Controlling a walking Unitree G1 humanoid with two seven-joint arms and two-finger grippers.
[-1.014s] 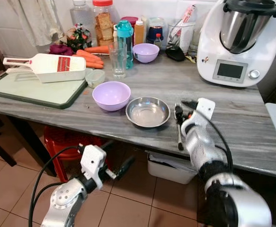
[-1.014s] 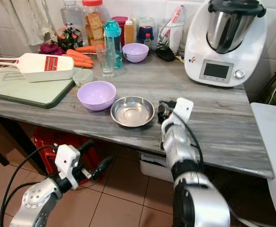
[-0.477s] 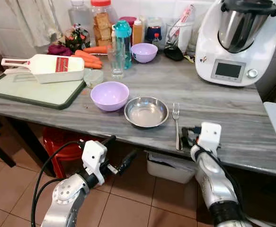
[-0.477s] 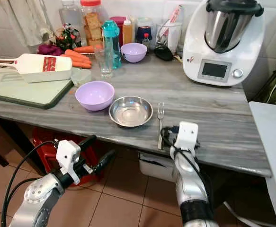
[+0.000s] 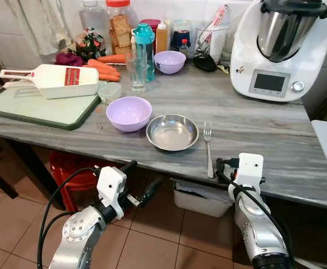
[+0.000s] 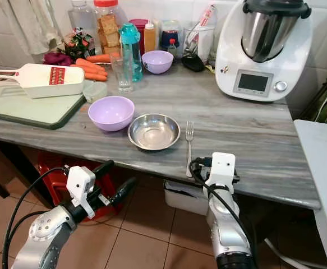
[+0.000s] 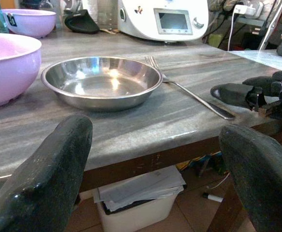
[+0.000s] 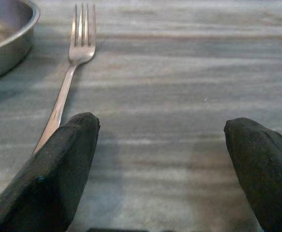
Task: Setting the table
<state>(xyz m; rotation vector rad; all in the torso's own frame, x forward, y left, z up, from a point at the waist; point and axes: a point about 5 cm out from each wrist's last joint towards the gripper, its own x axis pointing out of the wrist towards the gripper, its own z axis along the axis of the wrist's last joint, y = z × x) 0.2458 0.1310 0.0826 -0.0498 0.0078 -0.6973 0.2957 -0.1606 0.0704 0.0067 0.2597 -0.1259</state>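
Note:
A steel dish [image 5: 172, 132] sits on the grey table [image 5: 264, 134] near its front edge, with a purple bowl [image 5: 128, 113] on its left. A fork [image 5: 208, 147] lies just right of the dish, tines pointing away from me. My right gripper [image 5: 224, 170] hovers at the table's front edge, right beside the fork's handle end, open and empty; in the right wrist view the fork [image 8: 68, 77] lies past one of its fingers [image 8: 58, 169]. My left gripper [image 5: 142, 178] hovers open just in front of the table edge, facing the dish [image 7: 101, 82].
A green cutting board [image 5: 40, 109] carrying a white grater [image 5: 51, 80] fills the table's left. A glass [image 5: 138, 72], teal bottle [image 5: 146, 43], second purple bowl [image 5: 170, 61], carrots and jars stand at the back. A white kitchen machine [image 5: 278, 50] stands back right. Red stool [image 5: 73, 168] and white bin [image 5: 199, 199] sit beneath.
My right gripper has drawn back from over the fork to the table's front edge, leaving the fork lying beside the dish. The left arm has barely shifted.

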